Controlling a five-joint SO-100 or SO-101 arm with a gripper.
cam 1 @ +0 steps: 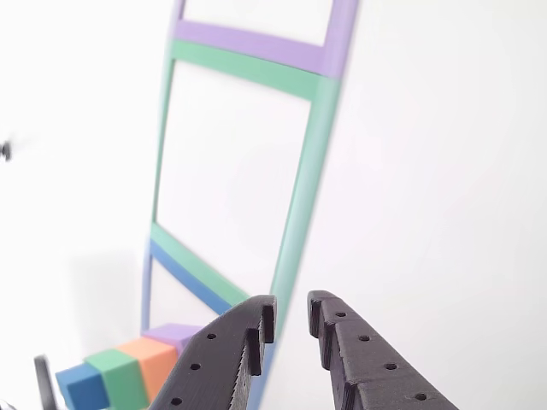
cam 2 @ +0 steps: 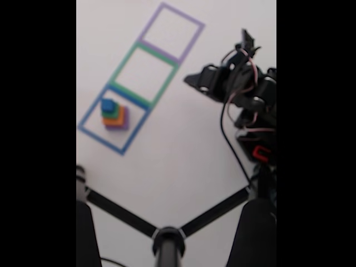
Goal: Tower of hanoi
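A: Where's the stack?

B: All four blocks sit in one pile inside the blue tape square [cam 2: 113,119], the end one of three outlines in a row on the white worktop [cam 2: 183,161]. In the fixed view that square is nearest the worktop's left edge, toward the tripod side. Purple block [cam 2: 123,122] at the bottom, then the orange block [cam 2: 111,118], the green block [cam 2: 113,112], and the blue block [cam 2: 107,104] on top.

A: Centred in the square?

B: Roughly, a bit toward the corner nearest the green tape square [cam 2: 146,71]. Too blurred to say more. The purple tape square [cam 2: 171,32] is at the far end of the row.

A: Other camera?

B: Same pile at the lower left, seen side-on: blue block [cam 1: 81,386], green block [cam 1: 120,376], orange block [cam 1: 154,363], purple block [cam 1: 179,335] in a row across the frame, partly hidden behind the near finger.

A: Jaws?

B: Gripper [cam 1: 291,318] is in the foreground of that view, jaws parted by a narrow gap, nothing between them. Tips hang over bare worktop beside the tape edge, apart from the pile.

A: And the arm?

B: In the fixed view the arm [cam 2: 245,89] is at the worktop's right edge, well apart from the pile. The gripper [cam 2: 192,79] points toward the squares. Black tripod legs [cam 2: 167,233] cross the bottom.
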